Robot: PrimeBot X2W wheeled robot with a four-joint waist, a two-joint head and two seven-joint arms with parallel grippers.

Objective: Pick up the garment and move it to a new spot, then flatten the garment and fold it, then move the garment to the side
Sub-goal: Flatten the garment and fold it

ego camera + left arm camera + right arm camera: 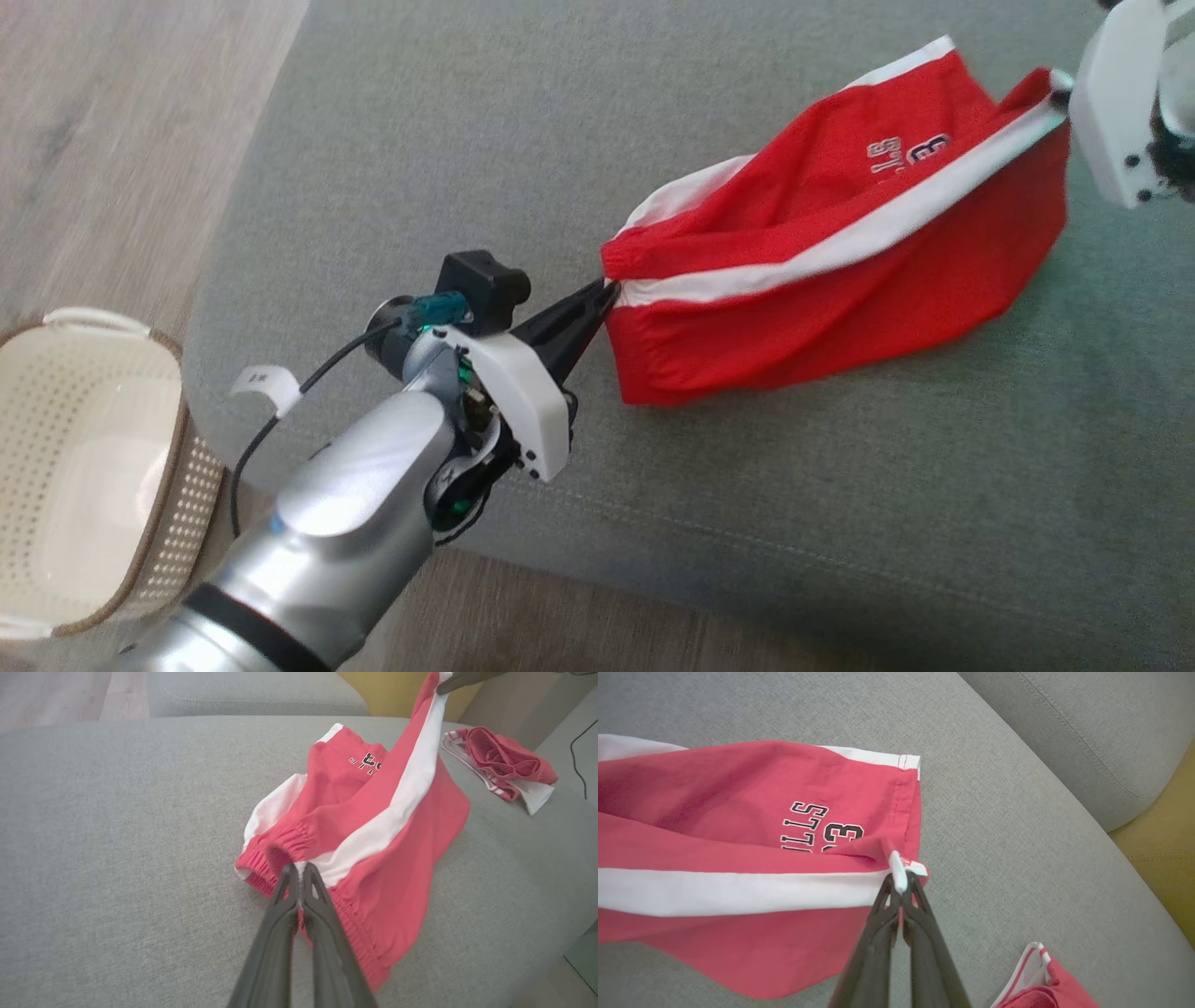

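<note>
The garment (pixel 840 252), a pair of red shorts with a white side stripe and dark lettering, was found stretched between the two grippers over the grey sofa cushion (pixel 467 140). Its lower folds were seen to rest on the cushion, while the striped edge was held raised and taut. The elastic waistband end lay at the tips of the left gripper (pixel 299 870); the hem end of the stripe lay at the tips of the right gripper (pixel 901 884).

The left arm was observed entering from the lower left of the head view, its silver forearm angled upward and the dark fingers directed toward the upper right. Of the right arm, the white wrist housing was noted at the upper right corner of the head view.

The left jaws were recorded as pressed together on the waistband, where the white stripe meets the gathered elastic. The right jaws were likewise closed tight, with a fold of the white hem pinched between them.

A second red and white garment (pixel 500 760) was noted crumpled on the cushion, apart from the shorts. A pale perforated basket (pixel 187 485) was noted on the wooden floor (pixel 112 121) beside the sofa.
</note>
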